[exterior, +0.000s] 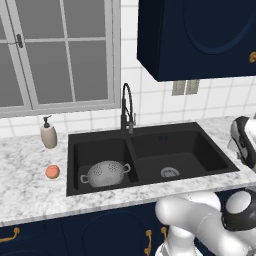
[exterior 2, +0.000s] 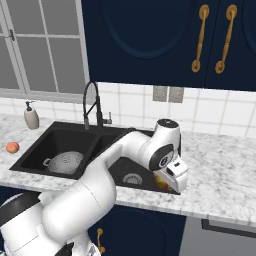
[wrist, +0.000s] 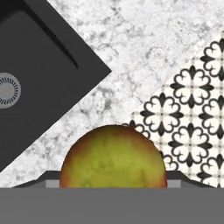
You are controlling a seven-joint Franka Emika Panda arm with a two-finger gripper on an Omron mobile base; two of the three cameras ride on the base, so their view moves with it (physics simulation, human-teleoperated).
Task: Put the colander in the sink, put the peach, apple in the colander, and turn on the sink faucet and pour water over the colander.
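The gripper [exterior 2: 167,184] hangs over the counter's front edge, jaws closed around the apple [wrist: 113,156] — lifted for carrying to the colander [exterior: 105,173], which sits in the sink's [exterior: 75,145] left basin.

soap dispenser [exterior: 48,133] upright on counter [exterior: 25,175] | window [exterior: 55,55] behind | navy cabinets [exterior 2: 150,40] overhead

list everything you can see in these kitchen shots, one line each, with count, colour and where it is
sink: one, black, two basins, in marbled counter
colander: one, silver, left basin
faucet: one, black, behind sink
peach: one, orange-pink, counter left of sink
apple: one, yellow-green with red, between the fingers, above counter edge by right basin
soap dispenser: one, beige, back left counter
counter: one, white marbled
gripper: one, white, closed on apple
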